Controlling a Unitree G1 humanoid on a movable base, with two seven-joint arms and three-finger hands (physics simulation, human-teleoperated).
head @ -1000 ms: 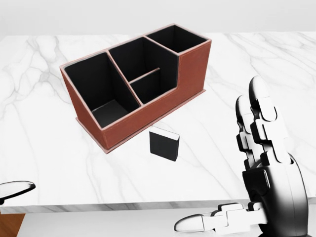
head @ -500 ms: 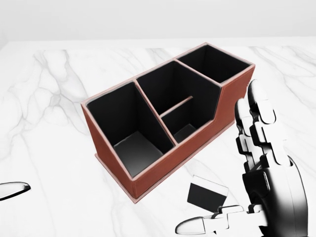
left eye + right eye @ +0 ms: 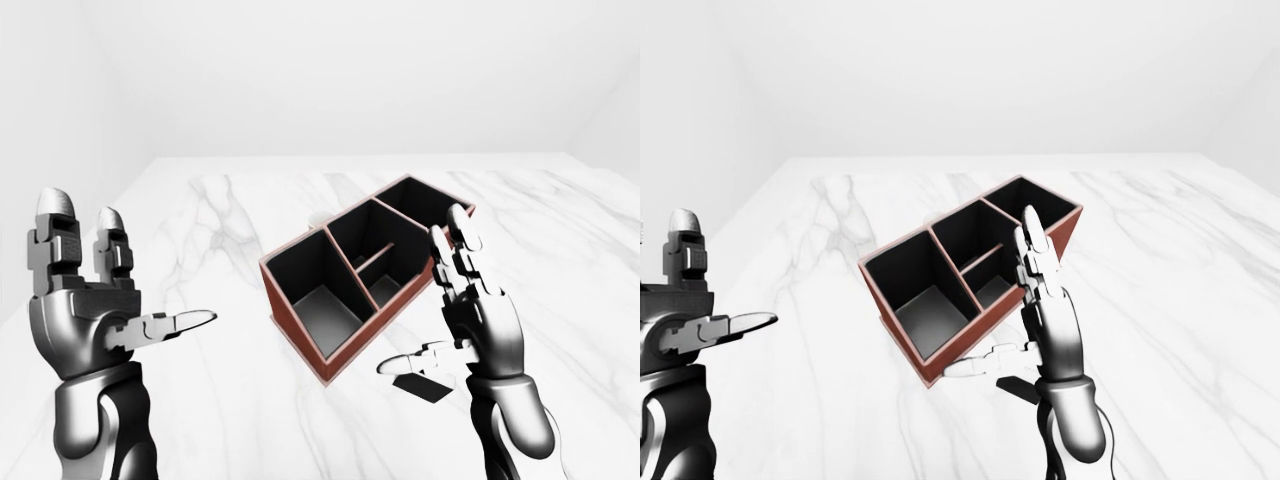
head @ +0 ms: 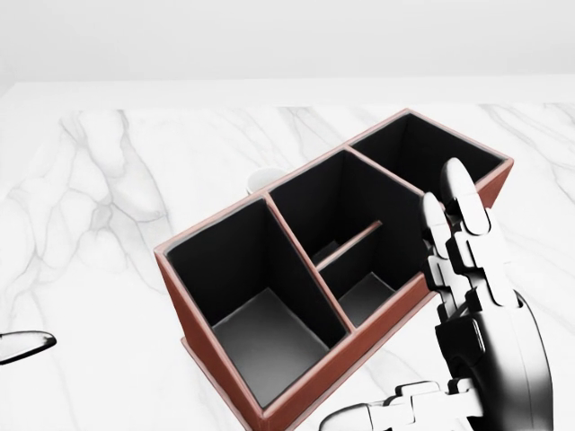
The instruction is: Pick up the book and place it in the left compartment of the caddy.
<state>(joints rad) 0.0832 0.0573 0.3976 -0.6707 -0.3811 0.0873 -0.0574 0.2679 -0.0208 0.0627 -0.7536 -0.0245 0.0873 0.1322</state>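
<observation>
Right hand (image 3: pixel 470 320) open, fingers spread, empty — poised just above small flat black book (image 3: pixel 424 387) lying on white marble table (image 3: pixel 230 400), near right of red-brown leather caddy (image 3: pixel 300 330). Left hand (image 3: pixel 85 310) open too — well apart, far left.

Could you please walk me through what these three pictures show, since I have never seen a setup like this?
All three are simulator renders from cameras on a humanoid robot's head, looking out over its own arms. The silver shapes are its three-fingered hands: the left hand and the right hand, both with fingers spread, holding nothing. On the white marble table sits a red-brown caddy with black, empty compartments. The small dark book lies just under the right hand, partly hidden by it. The head view is tighter, so the book is not visible there.
</observation>
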